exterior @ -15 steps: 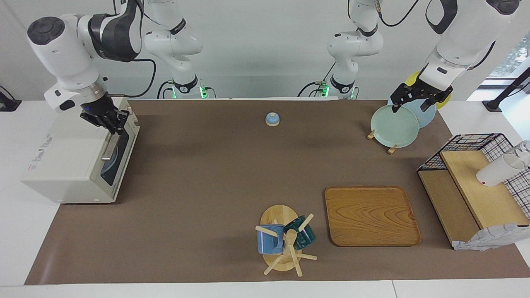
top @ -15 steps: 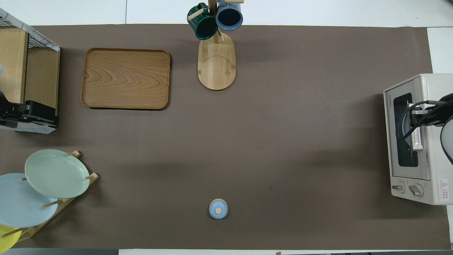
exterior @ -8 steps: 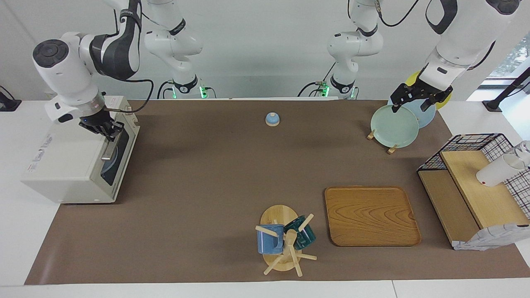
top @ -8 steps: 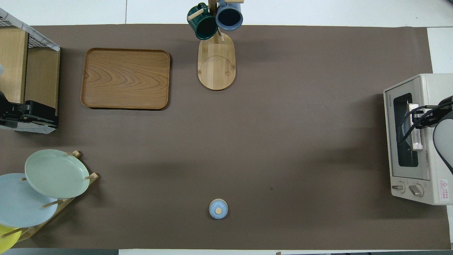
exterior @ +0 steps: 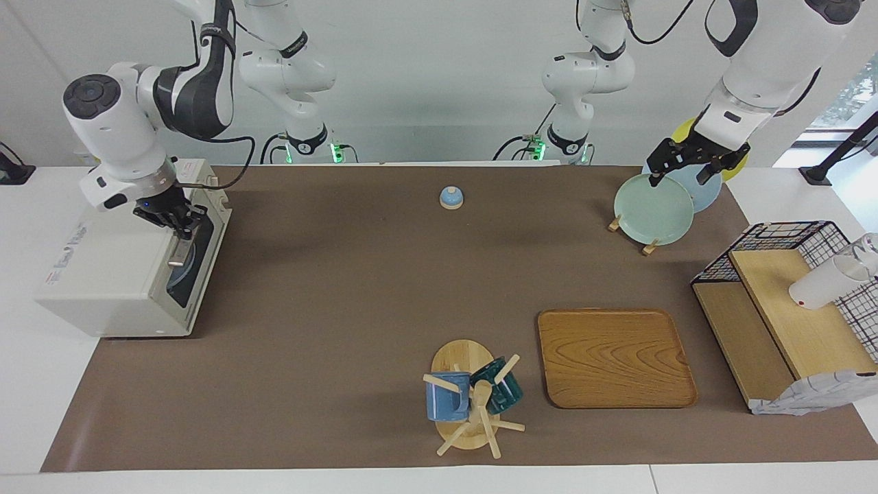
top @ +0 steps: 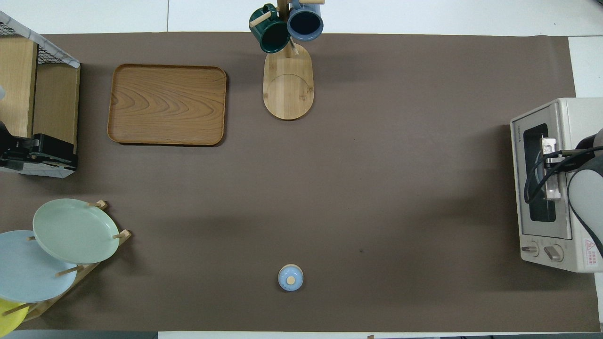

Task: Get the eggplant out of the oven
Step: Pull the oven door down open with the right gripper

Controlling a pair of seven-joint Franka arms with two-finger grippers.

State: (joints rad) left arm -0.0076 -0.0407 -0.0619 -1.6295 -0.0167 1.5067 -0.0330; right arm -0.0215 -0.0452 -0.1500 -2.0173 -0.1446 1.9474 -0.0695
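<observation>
Right claw reaches for the oven door's handle; left claw waits, fingers spread.

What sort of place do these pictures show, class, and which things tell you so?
Most likely a robot lab dressed as a kitchen: a toaster oven, plates in a rack and mugs on a wooden stand sit on one covered table, with robot arms mounted along its edge.
</observation>
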